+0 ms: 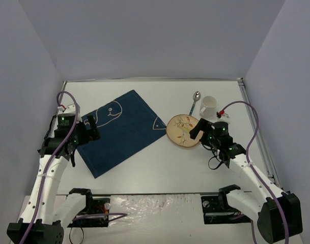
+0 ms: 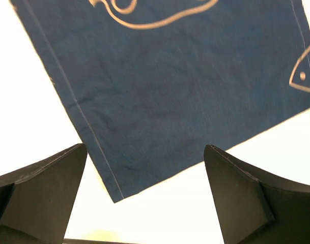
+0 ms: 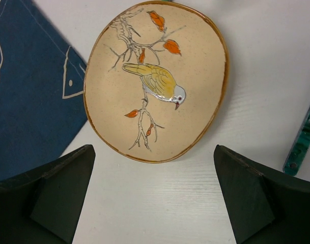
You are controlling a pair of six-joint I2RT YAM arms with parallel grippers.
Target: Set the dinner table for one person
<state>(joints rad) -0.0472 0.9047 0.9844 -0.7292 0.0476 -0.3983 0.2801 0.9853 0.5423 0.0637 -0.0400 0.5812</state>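
The white dinner table (image 1: 160, 168) carries a dark blue placemat (image 1: 119, 132) with white line drawing, lying askew left of centre. A beige plate (image 1: 183, 131) with a painted bird sits on the bare table just right of the mat. A spoon (image 1: 195, 101) with a teal handle and a white mug (image 1: 208, 105) lie behind the plate. My left gripper (image 1: 90, 127) is open and empty over the mat's left edge; the mat's near corner (image 2: 116, 195) shows between its jaws. My right gripper (image 1: 196, 131) is open and empty at the plate's near-right rim; the plate (image 3: 155, 81) lies just ahead of the jaws.
Grey walls close the table in at the back and both sides. The arm bases stand at the near edge (image 1: 155, 195). Another utensil's teal handle (image 3: 302, 137) shows at the right edge of the right wrist view.
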